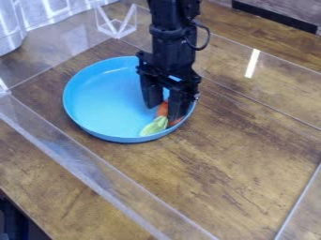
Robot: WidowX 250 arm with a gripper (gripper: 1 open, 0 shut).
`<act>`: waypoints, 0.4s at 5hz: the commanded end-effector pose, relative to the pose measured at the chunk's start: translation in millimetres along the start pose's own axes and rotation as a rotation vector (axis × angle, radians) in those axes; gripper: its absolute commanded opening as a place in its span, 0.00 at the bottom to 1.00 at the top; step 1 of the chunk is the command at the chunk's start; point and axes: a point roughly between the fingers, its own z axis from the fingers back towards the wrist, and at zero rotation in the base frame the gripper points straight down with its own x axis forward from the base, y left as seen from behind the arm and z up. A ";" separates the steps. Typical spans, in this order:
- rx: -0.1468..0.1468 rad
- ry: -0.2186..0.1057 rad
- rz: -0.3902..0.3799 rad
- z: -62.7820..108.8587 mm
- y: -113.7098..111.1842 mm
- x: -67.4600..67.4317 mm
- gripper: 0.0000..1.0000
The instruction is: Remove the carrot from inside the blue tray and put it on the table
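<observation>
The blue tray (96,99) lies on the table (238,178), left of centre. The carrot (160,116) rests inside the tray against its right rim, green top toward the front; only a sliver of orange shows. My gripper (167,105) points straight down into the tray, a black finger on each side of the carrot. The jaws stand narrower than before, close to the carrot, but the fingers hide whether they press on it.
A white wire-frame object (119,19) stands at the back behind the tray, and a grey object (10,30) sits at the far left corner. The glossy cover reflects light to the right (254,64). Bare tabletop lies in front and to the right.
</observation>
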 end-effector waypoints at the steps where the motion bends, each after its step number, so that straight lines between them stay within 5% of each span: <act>1: 0.008 -0.059 0.008 14.8 7.7 10.7 0.00; 2: 0.003 -0.059 0.010 13.1 10.6 13.0 0.00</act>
